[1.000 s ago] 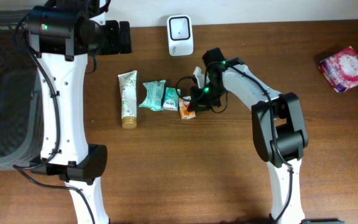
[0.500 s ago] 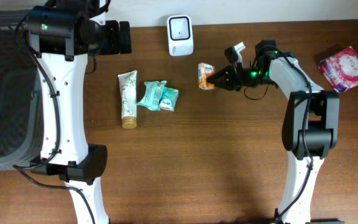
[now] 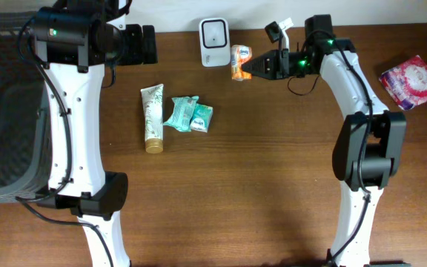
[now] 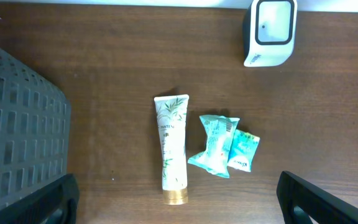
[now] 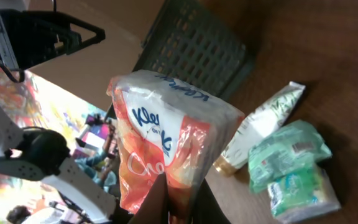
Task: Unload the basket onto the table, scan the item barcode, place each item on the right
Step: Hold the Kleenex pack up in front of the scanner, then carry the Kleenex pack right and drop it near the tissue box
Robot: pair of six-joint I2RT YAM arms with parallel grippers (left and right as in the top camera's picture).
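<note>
Soft, even light covers the brown bench (image 3: 221, 193), with only faint shadows. Overhead and left wrist views are sharp. In the right wrist view the Kleenex pack (image 5: 173, 149) glints, the far background blurred.

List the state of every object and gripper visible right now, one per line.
Orange-and-white plastic tissue pack: held in the air beside the scanner.
White boxy barcode scanner: standing at the table's back edge.
Cream tube with gold cap: lying flat.
Two teal packets: lying flat, touching each other.
Pink-purple packet: lying far right.
Left gripper: open, empty.
Right gripper: shut on the tissue pack.
</note>
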